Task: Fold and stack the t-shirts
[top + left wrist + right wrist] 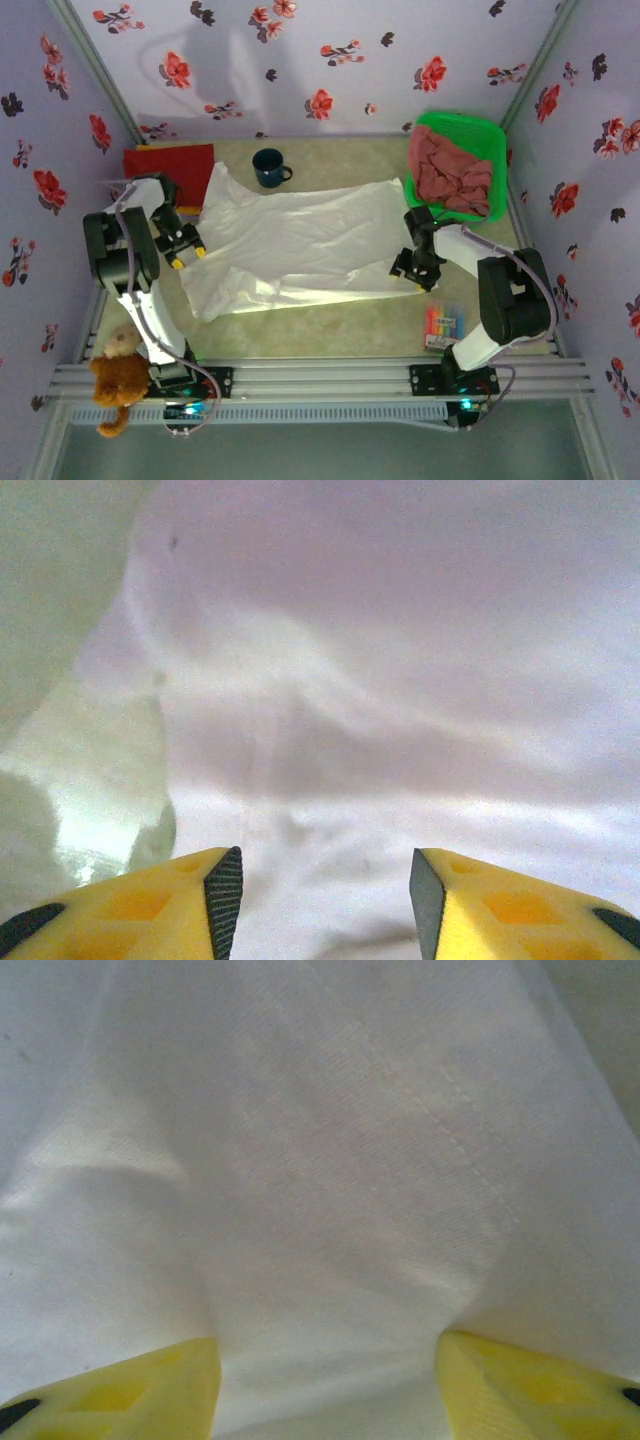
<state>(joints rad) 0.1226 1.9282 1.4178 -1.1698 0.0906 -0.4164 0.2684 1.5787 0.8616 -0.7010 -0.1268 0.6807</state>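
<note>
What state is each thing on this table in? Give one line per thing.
white t-shirt, spread out, not yet folded.
red t-shirt, folded flat at the far left.
pink t-shirts, crumpled in a heap in the basket.
green basket, upright, holding shirts.
mug, upright.
left gripper, open over the white cloth.
right gripper, open, white cloth between its fingers.

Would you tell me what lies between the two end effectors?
The white shirt spans from left end effector to right end effector, top view.
</note>
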